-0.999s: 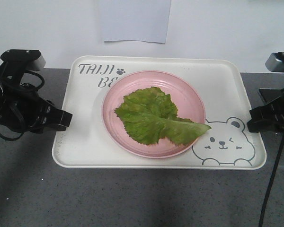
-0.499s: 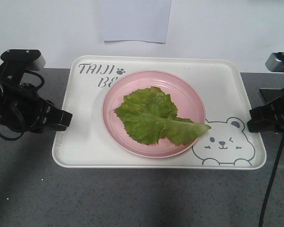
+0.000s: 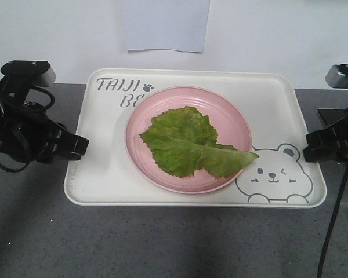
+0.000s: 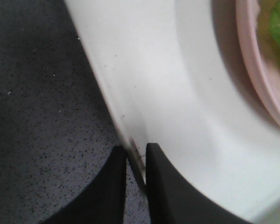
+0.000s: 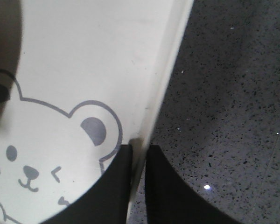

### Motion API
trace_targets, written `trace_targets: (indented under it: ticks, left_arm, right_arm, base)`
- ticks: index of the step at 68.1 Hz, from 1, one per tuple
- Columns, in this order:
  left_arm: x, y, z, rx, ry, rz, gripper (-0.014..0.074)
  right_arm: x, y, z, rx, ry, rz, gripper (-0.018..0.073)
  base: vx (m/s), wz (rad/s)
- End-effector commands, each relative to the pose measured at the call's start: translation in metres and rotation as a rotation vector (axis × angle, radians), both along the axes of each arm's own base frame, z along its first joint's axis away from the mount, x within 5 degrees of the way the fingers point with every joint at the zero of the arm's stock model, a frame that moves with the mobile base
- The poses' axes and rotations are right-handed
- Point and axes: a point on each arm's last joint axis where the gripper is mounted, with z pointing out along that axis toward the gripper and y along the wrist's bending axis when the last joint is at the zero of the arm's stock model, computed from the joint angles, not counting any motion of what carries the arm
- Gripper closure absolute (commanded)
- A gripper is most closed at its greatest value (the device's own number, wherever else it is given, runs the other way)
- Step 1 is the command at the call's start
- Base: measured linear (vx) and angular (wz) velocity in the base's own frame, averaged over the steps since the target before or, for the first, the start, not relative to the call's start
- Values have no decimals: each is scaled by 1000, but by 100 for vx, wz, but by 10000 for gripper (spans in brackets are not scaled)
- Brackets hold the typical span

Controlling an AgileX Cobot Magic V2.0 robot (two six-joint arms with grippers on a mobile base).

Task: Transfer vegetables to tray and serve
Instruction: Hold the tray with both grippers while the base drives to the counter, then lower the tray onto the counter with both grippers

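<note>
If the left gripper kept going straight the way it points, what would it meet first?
The left gripper is already clamped on the tray rim; pushing on across it, it would probably meet the pink plate holding the lettuce.

Round pink plate (image 3: 232,124), upright, centre of frame; dark grey speckled countertop (image 3: 162,243) beneath and around tray; white paper sheet (image 3: 166,26) on wall behind plate.

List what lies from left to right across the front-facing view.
Left gripper → tray → pink plate → lettuce leaf → bear face → right gripper
</note>
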Motion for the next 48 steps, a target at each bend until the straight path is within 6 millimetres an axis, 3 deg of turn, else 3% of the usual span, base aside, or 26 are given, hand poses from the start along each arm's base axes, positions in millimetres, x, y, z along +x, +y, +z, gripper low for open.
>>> trace_targets:
  ticks: [1, 30, 48]
  left_arm:
    - [-4, -6, 23, -84, -103, -12, 603]
    - [0, -5, 23, -73, -135, 0, 603]
    - [15, -1, -6, 73, -12, 21, 603]
  right_arm:
    - [-5, 8, 20, 57, -84, 46, 564]
    - [-3, 10, 20, 78, -84, 40, 564]
    - [11, 9, -5, 106, 44, 30, 564]
  base:
    - [0, 0]
    - [0, 0]
    - [0, 0]
